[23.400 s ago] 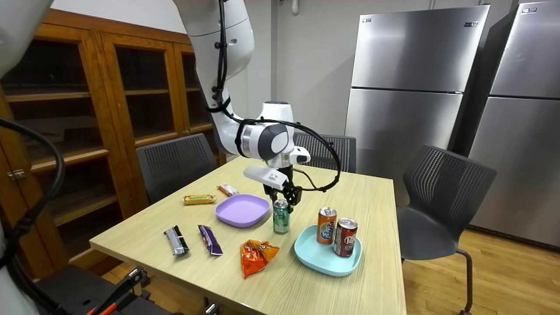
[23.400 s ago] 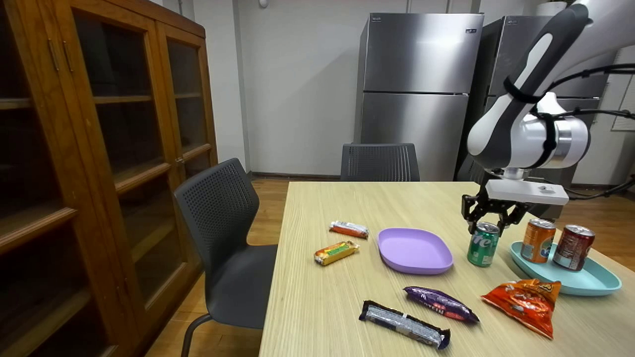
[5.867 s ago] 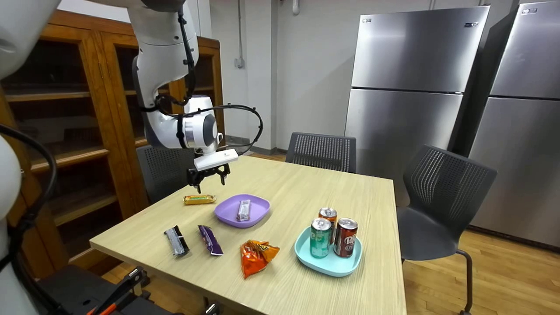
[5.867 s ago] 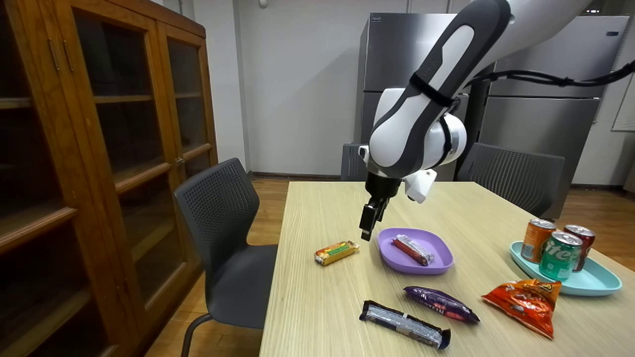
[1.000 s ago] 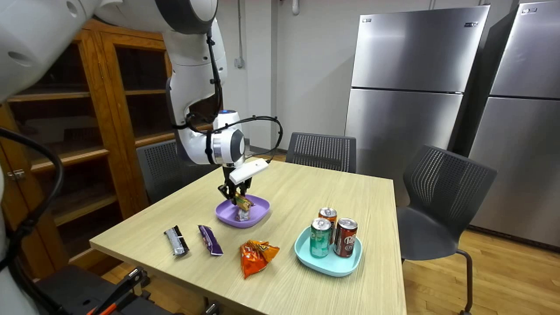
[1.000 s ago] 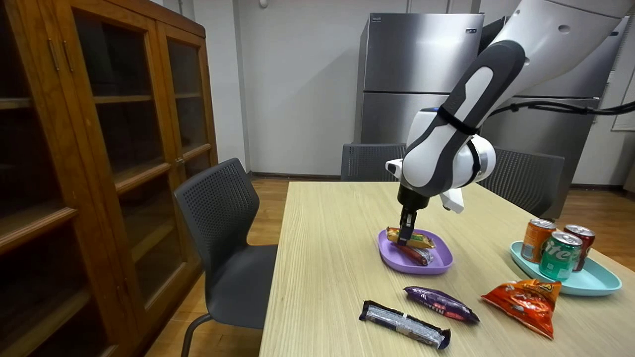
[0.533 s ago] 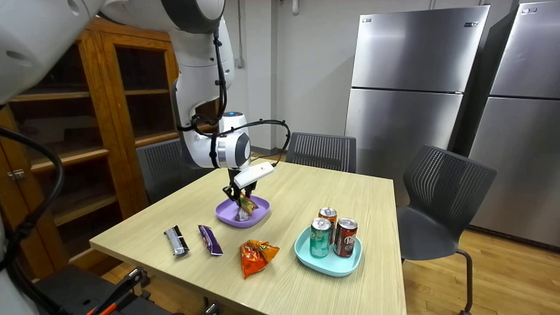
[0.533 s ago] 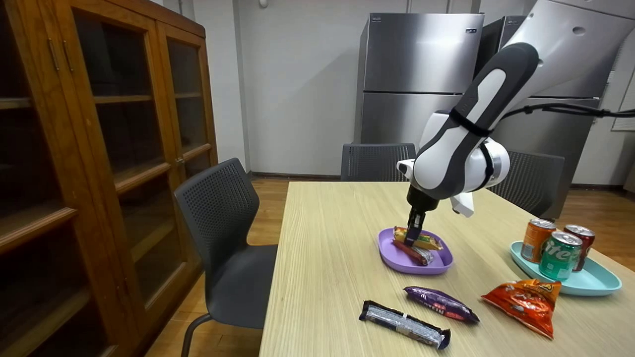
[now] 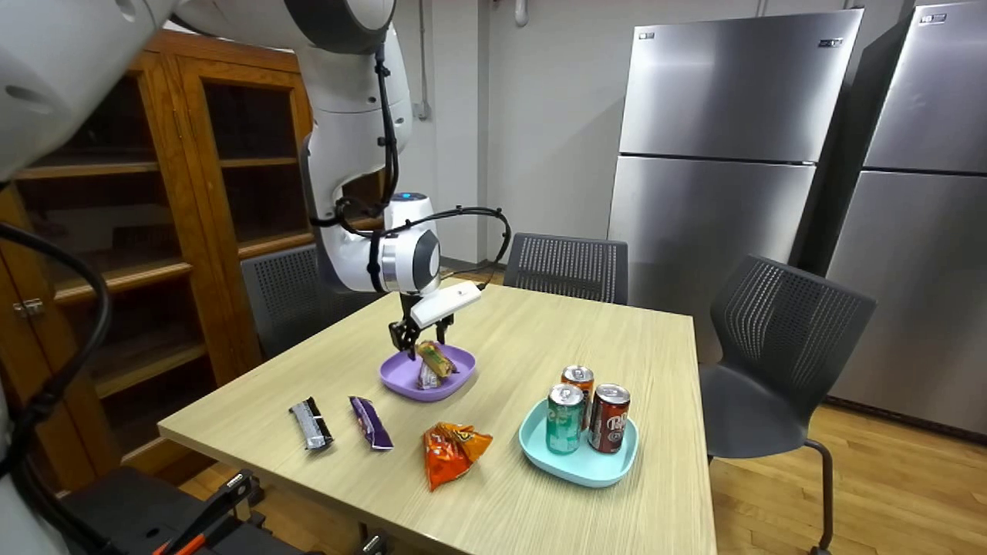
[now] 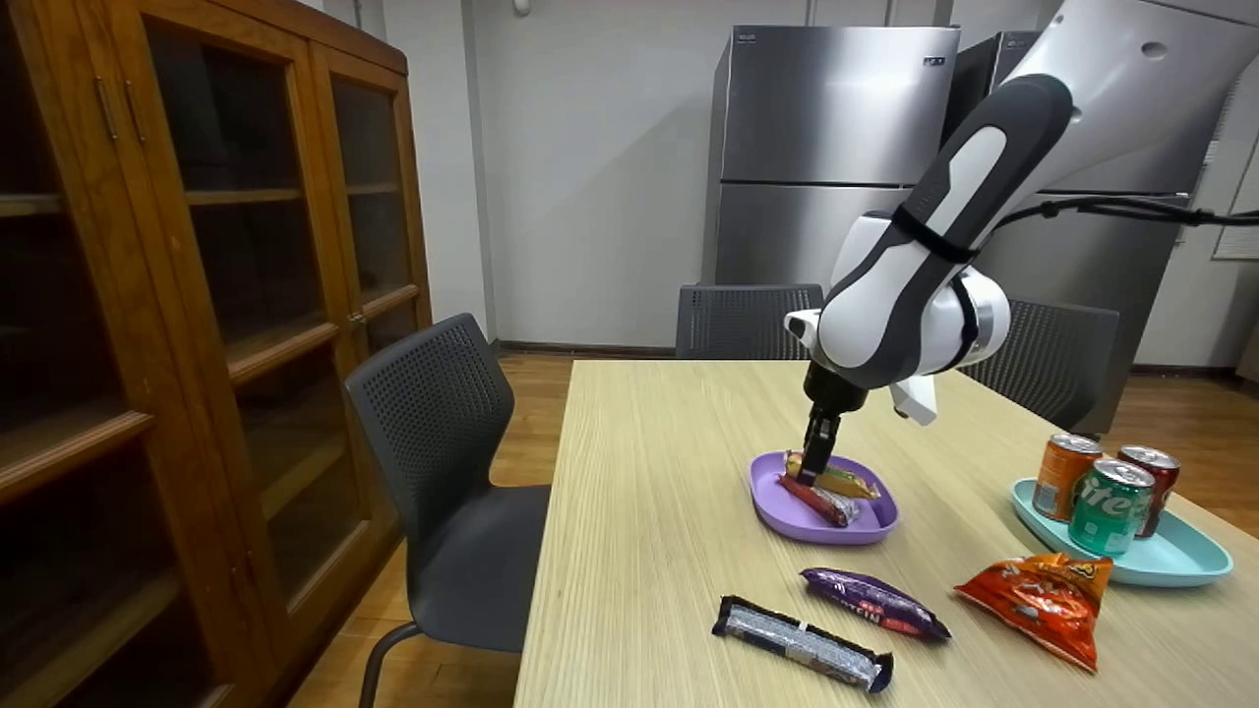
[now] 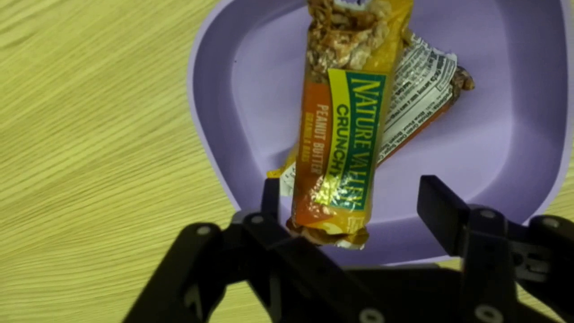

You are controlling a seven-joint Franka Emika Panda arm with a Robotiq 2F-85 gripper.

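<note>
My gripper [image 9: 426, 345] is low over the purple plate [image 9: 399, 379], pointing down, its jaws spread. In the wrist view a yellow Nature Valley peanut butter bar [image 11: 341, 148] lies between the fingers [image 11: 441, 211]. A wide gap separates it from the right-hand finger; the left-hand one is close beside it, and whether they touch I cannot tell. Beneath that bar, crossing it at an angle, is a bar in a red and white wrapper [image 11: 419, 98]. Both rest in the plate. In an exterior view the gripper [image 10: 809, 477] partly covers the yellow bar [image 10: 841, 482].
A light blue tray [image 9: 540, 456] bears a green can [image 9: 565, 420], an orange can [image 9: 577, 376] and a dark red can [image 9: 609, 420]. Nearer the front edge lie an orange chip bag [image 9: 451, 455], a purple bar [image 9: 370, 422] and a silver-black bar [image 9: 311, 424]. Chairs surround the table.
Over the last second the gripper moves a little rightward with the yellow bar, opens and lets go, then rises slightly. Earlier, the green can reached the tray and the red-white bar the plate.
</note>
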